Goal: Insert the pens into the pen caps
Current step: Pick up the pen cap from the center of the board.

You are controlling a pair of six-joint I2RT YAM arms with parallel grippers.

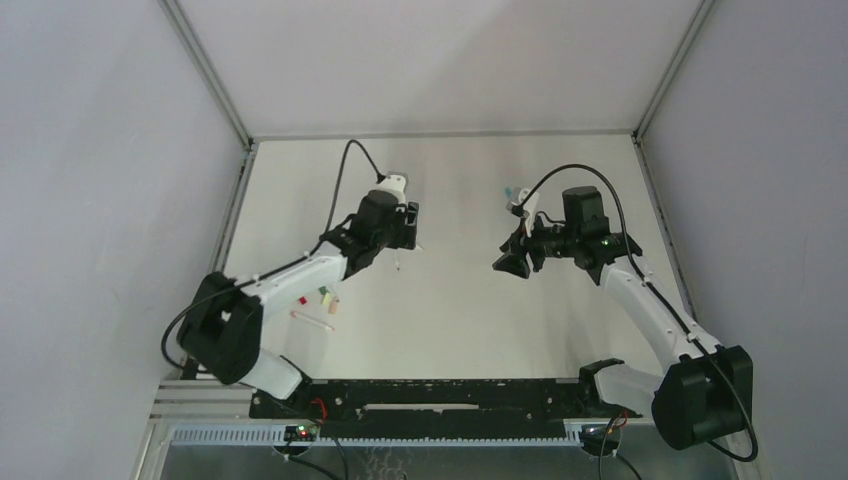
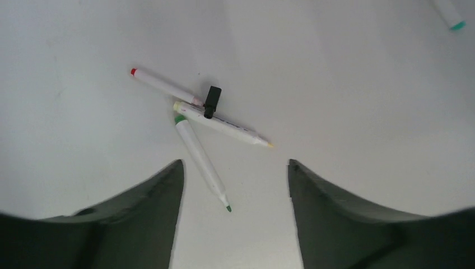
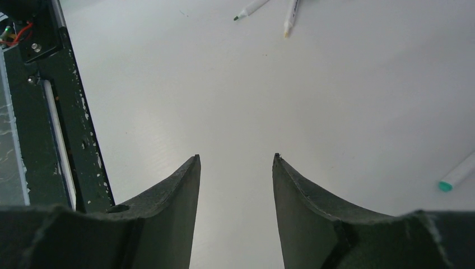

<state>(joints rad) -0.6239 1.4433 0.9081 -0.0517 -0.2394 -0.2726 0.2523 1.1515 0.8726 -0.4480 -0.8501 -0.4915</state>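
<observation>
Three white pens lie crossed on the table in the left wrist view: a red-ended pen (image 2: 165,87), a yellow one (image 2: 224,126) and a green-tipped one (image 2: 201,162). A black pen cap (image 2: 211,101) rests on the yellow pen. My left gripper (image 2: 235,162) hangs open well above them, the green tip between its fingers, touching neither. My right gripper (image 3: 236,156) is open over bare table, holding nothing. A teal-ended pen (image 3: 456,176) lies behind it. In the top view, red (image 1: 303,299), green (image 1: 323,293) and peach (image 1: 333,305) caps lie beside the left arm.
A further pen (image 1: 312,320) lies near the caps at the left arm's elbow. The black base rail (image 3: 67,112) runs along the near edge, in front of the right gripper. White walls (image 1: 120,200) enclose the table on three sides.
</observation>
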